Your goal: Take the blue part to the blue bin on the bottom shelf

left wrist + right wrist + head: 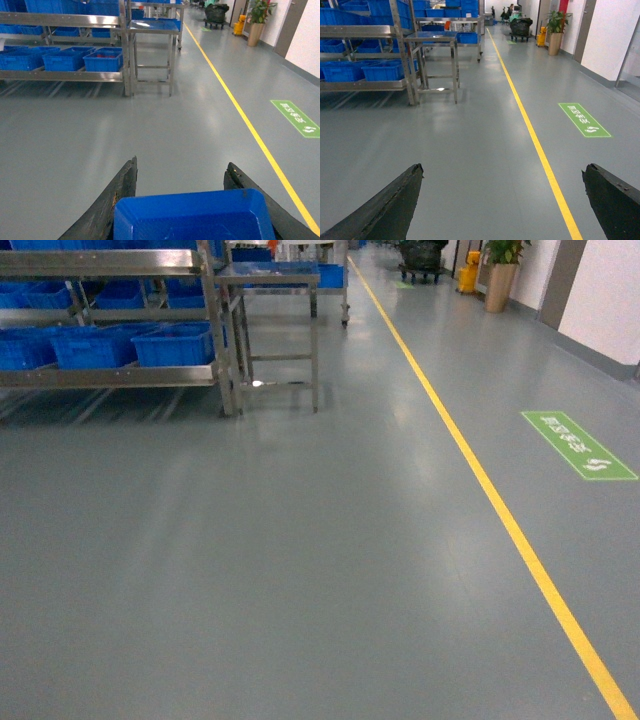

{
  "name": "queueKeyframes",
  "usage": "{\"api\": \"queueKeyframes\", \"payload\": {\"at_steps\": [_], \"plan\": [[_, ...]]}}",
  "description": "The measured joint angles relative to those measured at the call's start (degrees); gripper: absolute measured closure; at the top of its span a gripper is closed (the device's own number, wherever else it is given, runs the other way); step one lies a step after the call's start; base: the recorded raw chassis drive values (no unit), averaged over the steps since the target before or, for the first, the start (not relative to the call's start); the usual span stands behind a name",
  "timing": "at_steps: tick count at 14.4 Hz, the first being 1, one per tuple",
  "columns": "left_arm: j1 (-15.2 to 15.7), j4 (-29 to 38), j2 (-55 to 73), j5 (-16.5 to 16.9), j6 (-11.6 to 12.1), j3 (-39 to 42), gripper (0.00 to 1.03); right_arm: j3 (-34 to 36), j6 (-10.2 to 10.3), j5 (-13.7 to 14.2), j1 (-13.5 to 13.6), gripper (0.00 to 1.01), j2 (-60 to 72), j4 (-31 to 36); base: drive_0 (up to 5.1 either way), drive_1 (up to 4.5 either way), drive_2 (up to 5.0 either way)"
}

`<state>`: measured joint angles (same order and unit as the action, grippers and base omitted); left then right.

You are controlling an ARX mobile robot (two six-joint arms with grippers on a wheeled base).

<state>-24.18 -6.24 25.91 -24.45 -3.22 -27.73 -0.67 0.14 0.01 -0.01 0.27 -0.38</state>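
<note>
Carrying step: left end effector [182,187] pinching the blue part [192,217]; right end effector [502,200] spread, empty. Next, probably approaching the bottom shelf [60,76] far ahead-left, toward a blue bin [102,59].

Blue part [192,217] cut off by frame bottom; bin [172,344] contents unreadable.

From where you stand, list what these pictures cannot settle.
- Blue part: left wrist view; bottom edge cuts it, so the left claw's contact is unseen.
- Bottom shelf bins: head view; contents too far and small.
- Green floor sign: lettering too small to read.
</note>
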Motion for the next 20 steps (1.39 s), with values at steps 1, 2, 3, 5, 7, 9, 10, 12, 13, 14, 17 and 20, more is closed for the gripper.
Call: {"api": "queueKeyframes", "payload": {"at_steps": [1,2,3,5,7,9,10,12,13,14,17,20], "plan": [[0.0,0.1,0.1,0.0,0.0,0.0,0.59,0.0,0.0,0.0,0.0,0.03,0.0,0.2,-1.4,-1.43,-1.4],[0.0,0.0,0.0,-0.1,0.0,0.0,0.59,0.0,0.0,0.0,0.0,0.03,0.0,0.1,-1.4,-1.43,-1.4],[0.0,0.0,0.1,-0.1,0.0,0.0,0.59,0.0,0.0,0.0,0.0,0.03,0.0,0.2,-1.4,-1.43,-1.4],[0.0,0.0,0.1,0.0,0.0,0.0,0.59,0.0,0.0,0.0,0.0,0.03,0.0,0.2,-0.7,1.37,-2.8],[0.0,0.1,0.1,0.0,0.0,0.0,0.59,0.0,0.0,0.0,0.0,0.03,0.0,0.0,0.0,4.18,-4.2],[0.0,0.2,0.1,0.0,0.0,0.0,0.59,0.0,0.0,0.0,0.0,0.03,0.0,0.1,0.0,4.18,-4.2],[0.0,-0.1,0.1,0.0,0.0,0.0,0.59,0.0,0.0,0.0,0.0,0.03,0.0,0.3,0.0,4.18,-4.2],[0.0,0.1,0.1,0.1,0.0,0.0,0.59,0.0,0.0,0.0,0.0,0.03,0.0,0.1,0.0,4.18,-4.2],[0.0,-0.1,0.1,-0.2,0.0,0.0,0.59,0.0,0.0,0.0,0.0,0.03,0.0,0.1,0.0,4.18,-4.2],[0.0,-0.1,0.1,0.0,0.0,0.0,0.59,0.0,0.0,0.0,0.0,0.03,0.0,0.1,0.0,4.18,-4.2],[0.0,0.0,0.1,0.0,0.0,0.0,0.59,0.0,0.0,0.0,0.0,0.03,0.0,0.0,0.0,4.18,-4.2],[0.0,0.0,0.0,0.0,0.0,0.0,0.59,0.0,0.0,0.0,0.0,0.03,0.0,0.0,0.0,4.18,-4.2]]}}
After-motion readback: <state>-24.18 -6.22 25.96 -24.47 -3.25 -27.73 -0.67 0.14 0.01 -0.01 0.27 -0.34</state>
